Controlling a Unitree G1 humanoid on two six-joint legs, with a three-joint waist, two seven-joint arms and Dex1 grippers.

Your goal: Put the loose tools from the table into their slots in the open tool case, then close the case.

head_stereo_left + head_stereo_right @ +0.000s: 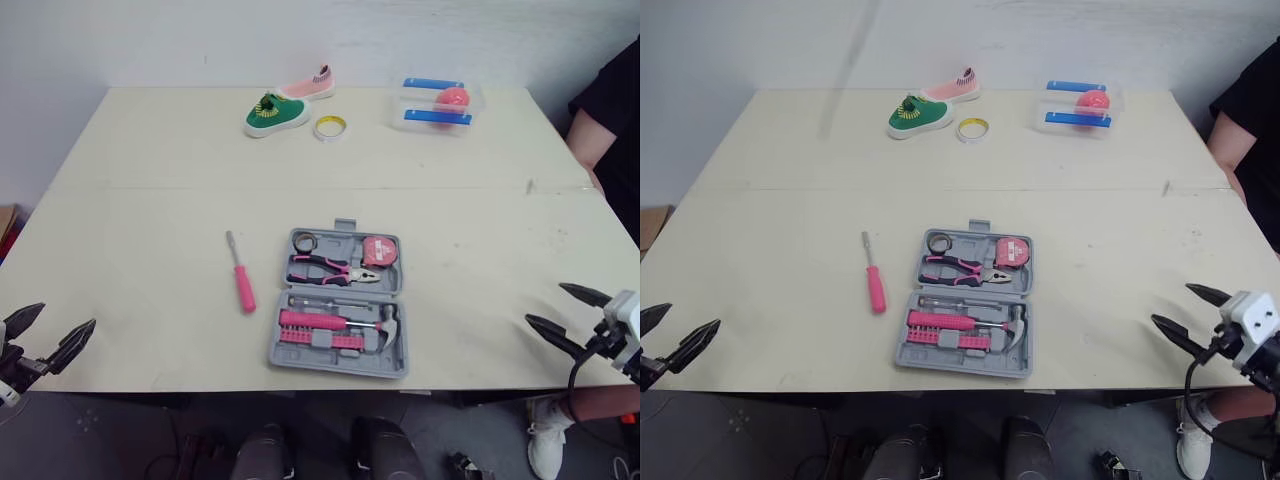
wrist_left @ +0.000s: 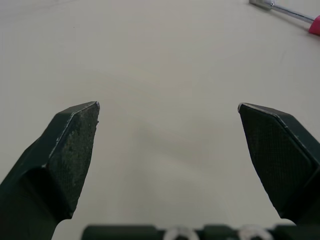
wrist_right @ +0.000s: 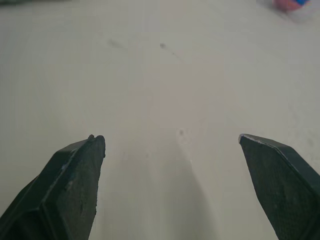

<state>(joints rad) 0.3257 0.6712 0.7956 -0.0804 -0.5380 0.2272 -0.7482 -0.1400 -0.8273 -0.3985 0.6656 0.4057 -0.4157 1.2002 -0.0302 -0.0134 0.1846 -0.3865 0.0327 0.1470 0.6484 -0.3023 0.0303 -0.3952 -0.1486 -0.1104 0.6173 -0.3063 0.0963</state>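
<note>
Pink-handled screwdriver (image 1: 241,275): loose near the tabletop's (image 1: 150,220) front edge, just beside open tool case (image 1: 275,352). Left gripper (image 1: 66,316), right gripper (image 1: 545,303): spread, empty, at front corners. Risk: it may roll from a pinch.

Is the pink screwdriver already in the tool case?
No, the screwdriver lies on the table beside the open tool case.

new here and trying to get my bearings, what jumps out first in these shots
The open grey tool case near the front edge of the table, full of pink-handled tools, catches the eye first, with a loose pink screwdriver lying to its left. At the far edge sit a green shoe, a pink shoe, a tape roll and a clear box with a pink ball. The left gripper and right gripper hang open at the front corners.
</note>
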